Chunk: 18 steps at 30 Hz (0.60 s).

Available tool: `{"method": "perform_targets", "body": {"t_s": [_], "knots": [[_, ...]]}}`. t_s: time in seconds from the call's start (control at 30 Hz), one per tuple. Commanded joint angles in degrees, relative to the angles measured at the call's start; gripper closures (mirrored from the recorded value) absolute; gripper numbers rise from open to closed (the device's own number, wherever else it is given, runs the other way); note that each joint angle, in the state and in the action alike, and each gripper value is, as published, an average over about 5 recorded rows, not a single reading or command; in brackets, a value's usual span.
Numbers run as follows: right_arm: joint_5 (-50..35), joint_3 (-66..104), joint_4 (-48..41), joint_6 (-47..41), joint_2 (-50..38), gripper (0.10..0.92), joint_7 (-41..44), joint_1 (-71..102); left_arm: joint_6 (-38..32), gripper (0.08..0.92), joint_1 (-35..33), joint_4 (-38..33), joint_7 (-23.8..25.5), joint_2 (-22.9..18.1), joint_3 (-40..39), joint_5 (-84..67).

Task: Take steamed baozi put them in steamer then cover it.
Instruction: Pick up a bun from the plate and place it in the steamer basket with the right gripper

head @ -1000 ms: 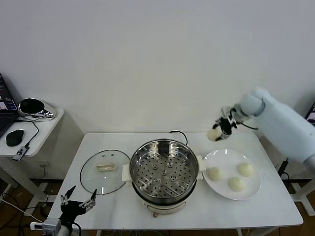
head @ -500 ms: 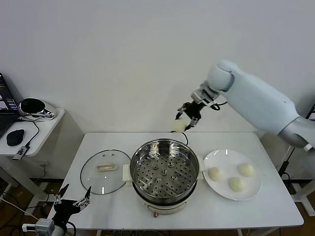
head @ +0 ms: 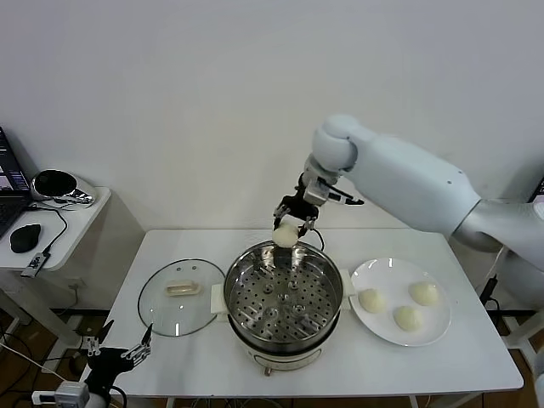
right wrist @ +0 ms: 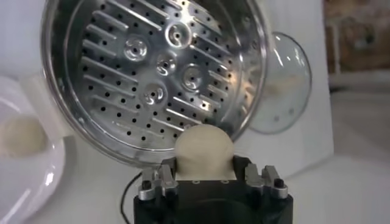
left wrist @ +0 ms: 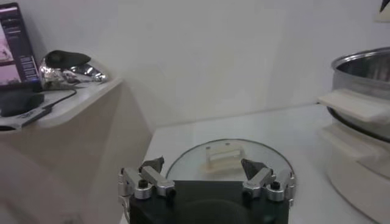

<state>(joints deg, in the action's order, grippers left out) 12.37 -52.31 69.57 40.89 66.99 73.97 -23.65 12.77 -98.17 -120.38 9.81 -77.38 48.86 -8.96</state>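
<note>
White table (head: pixel 476 357) against bare pale wall (head: pixel 212 102).

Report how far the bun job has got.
Done: nothing is in the steamer yet; its tray is bare. In hand: the right gripper holds one bun above the steamer's far rim. Left: three buns wait on the plate, the lid lies on the table, and the left gripper waits open, low at the table's front.
</note>
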Motion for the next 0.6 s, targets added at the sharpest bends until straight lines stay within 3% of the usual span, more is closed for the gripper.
{"method": "perform_targets", "body": {"t_s": [0.03,0.6], "knots": [[8.2,-1.4,3.0,6.3,1.2,0.457,-0.7,0.5,0.0,0.177,-0.3,-0.4,-0.1,-0.4,0.2,0.0],[12.5,-1.0,0.4,6.1,3.6,0.457,-4.4,6.4,0.0,0.177,-0.2,0.3,0.0,-0.4,-0.3,0.1]]}}
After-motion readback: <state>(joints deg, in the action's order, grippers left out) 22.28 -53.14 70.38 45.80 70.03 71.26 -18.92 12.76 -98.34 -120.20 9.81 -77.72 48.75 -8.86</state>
